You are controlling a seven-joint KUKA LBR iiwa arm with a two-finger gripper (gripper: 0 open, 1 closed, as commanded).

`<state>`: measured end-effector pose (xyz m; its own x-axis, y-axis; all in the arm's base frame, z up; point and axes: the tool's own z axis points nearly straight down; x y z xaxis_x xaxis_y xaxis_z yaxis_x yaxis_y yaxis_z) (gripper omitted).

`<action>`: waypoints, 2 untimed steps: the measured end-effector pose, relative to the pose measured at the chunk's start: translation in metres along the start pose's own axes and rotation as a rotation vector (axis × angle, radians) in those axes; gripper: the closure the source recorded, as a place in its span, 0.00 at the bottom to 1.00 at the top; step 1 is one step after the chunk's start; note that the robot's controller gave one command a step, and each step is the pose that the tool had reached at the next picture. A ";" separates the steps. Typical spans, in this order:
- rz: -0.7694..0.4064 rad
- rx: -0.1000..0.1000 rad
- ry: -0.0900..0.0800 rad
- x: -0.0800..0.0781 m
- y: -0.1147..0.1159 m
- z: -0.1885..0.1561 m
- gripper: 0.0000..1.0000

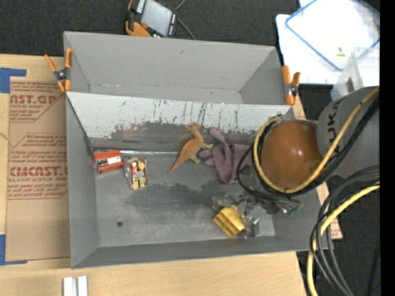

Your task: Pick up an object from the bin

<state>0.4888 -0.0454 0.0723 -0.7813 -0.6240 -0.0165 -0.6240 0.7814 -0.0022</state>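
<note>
The claw (244,211) hung at the five o'clock corner of the bin (166,66), right against a small yellow blocky toy (227,222). Whether it was spread or pressed together could not be told. The toy looked light, stiff and smooth (probably plastic), best pinched across its narrow sides.

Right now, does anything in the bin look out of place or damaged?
Nothing spilled or broken. The bin has a scratched back wall, paint worn in dark streaks near the floor. The orange toy dinosaur lies tipped against the crumpled purple cloth.
</note>
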 end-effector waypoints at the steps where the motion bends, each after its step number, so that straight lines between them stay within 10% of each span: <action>1: 0.000 -0.004 0.005 0.001 0.002 -0.010 1.00; 2: 0.001 -0.008 0.006 0.000 0.003 -0.050 1.00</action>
